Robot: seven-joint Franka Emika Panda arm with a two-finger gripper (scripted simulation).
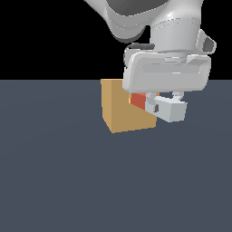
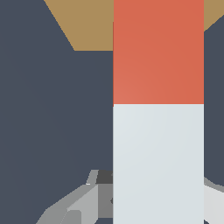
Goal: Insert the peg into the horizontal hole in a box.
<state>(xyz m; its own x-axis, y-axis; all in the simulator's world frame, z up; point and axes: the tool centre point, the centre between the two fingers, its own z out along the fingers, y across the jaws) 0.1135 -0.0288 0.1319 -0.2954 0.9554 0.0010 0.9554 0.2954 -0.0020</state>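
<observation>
1. Hung low over the dark grey tabletop: the white arm, its end effector down beside the box, on the exterior view's right of it.
2. Clamped on the peg, pads closed against the pale part; the peg's rear end seen as a pale block on the exterior view's right.
3. Held off the tabletop, level or close to it, about mid-height of the tan cube.
4. Ran lengthwise from the end effector toward the box, orange-red end leading, pale grey-white end trailing back between the fingers.
5. Showed a short orange-red stretch in the exterior view, right up against the box's near-right face.
6. Could not tell from that view whether the tip merely touched the face or had gone in; the hole itself hidden behind peg and end effector.
7. Filled much of the wrist view: peg as a broad bar, orange-red half on the box side, pale half on the finger side.
8. Overlapped the tan box at its orange-red end in that view, pointed straight at it.
9. Peeked out low beside the pale half: grey finger parts of the end effector.
10. Sat square and upright on the tabletop: the box, matte faces plain.
</observation>
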